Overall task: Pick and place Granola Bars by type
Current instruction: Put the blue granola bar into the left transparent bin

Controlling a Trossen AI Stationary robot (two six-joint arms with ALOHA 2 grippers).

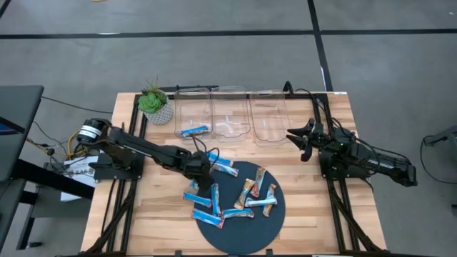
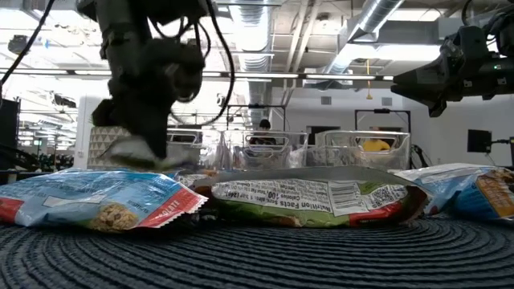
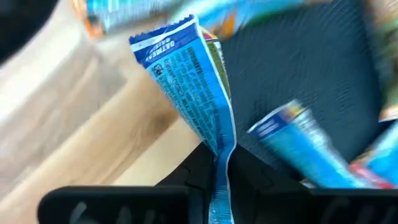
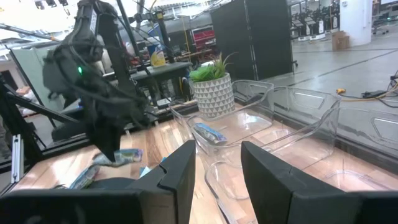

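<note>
Several foil-wrapped granola bars (image 1: 246,200), mostly blue-and-white with some orange, lie flat on a dark round mat (image 1: 275,225). Another blue bar (image 1: 194,130) lies in the left one of three clear bins. My left gripper (image 1: 205,166) is at the mat's far-left edge, shut on a blue-and-white bar (image 3: 186,81). In the low view it (image 2: 136,152) stands above the bars lying in front. My right gripper (image 1: 303,140) waits open beside the right bin (image 1: 270,118), touching nothing; its fingers (image 4: 214,177) stand apart. My left gripper pinches the blue-and-white bar partway along its body between its two fingers. The bar sticks out ahead of the fingers, along their line, its printed face (image 3: 189,93) showing and its far end (image 3: 163,38) free over the mat's edge and the wood.
Three clear bins (image 1: 230,114) stand in a row at the table's far side. A small potted plant (image 1: 154,103) sits left of them. The wooden table top (image 1: 164,207) is bare left of the mat and to the right around the right arm's base (image 1: 343,160).
</note>
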